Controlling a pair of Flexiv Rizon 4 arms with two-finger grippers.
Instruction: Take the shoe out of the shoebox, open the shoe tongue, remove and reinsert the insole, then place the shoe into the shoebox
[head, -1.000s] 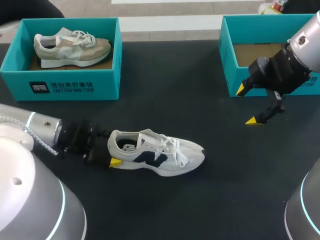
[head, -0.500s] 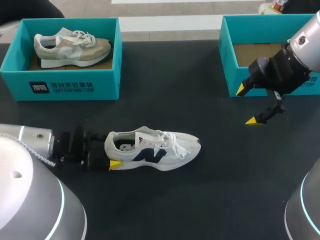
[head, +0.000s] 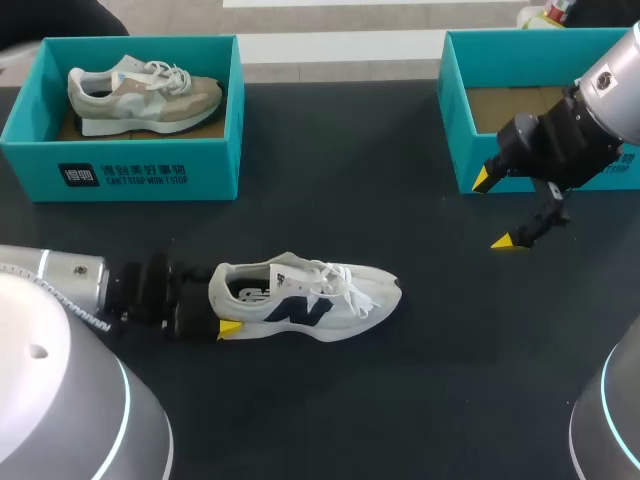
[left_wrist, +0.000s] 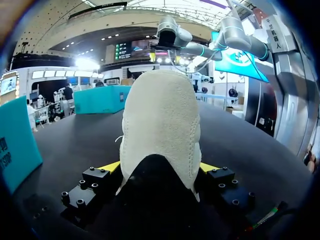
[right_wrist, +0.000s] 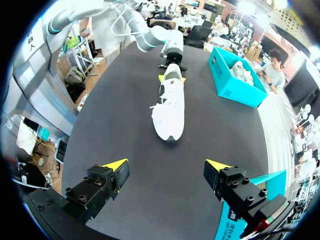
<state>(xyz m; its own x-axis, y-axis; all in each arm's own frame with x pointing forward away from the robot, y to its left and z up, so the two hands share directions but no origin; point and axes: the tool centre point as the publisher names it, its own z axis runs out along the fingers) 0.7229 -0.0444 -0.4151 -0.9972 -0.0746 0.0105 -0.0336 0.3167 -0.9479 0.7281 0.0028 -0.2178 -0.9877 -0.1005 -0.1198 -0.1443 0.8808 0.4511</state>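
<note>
As I look down from the head camera, the black counter (head: 400, 160) takes up nearly everything. My left arm (head: 70, 285) comes in low from 8 o'clock and lies almost flat along the counter. My right arm (head: 560, 140) comes in from 2 o'clock.

Two open teal cardboard shoeboxes sit along the far side. The left teal shoebox (head: 130, 175) is at 10 o'clock. The right teal shoebox (head: 456, 125) is at 2 o'clock, with its brown cardboard floor (head: 510, 105) showing. A beige-and-grey suede sneaker (head: 145, 95) lies inside the left one, toe toward 3 o'clock.

The white sneaker with a navy side logo (head: 305, 302) is out of both boxes. It stands on its sole on the counter at about 7 o'clock from the middle, heel toward 9 o'clock and toe toward 3 o'clock, with laces loose over the tongue.

The left jaws are clamped on its heel. In the left wrist view the pale heel fills the space between the left yellow tips (left_wrist: 111, 166), one pressed to each side.

The right jaws stand wide apart, just in front of the right teal shoebox's near wall, with the right yellow tips (head: 508, 241) over the counter. From the right wrist view the white sneaker lies well ahead of them, toe pointing back toward them.
</note>
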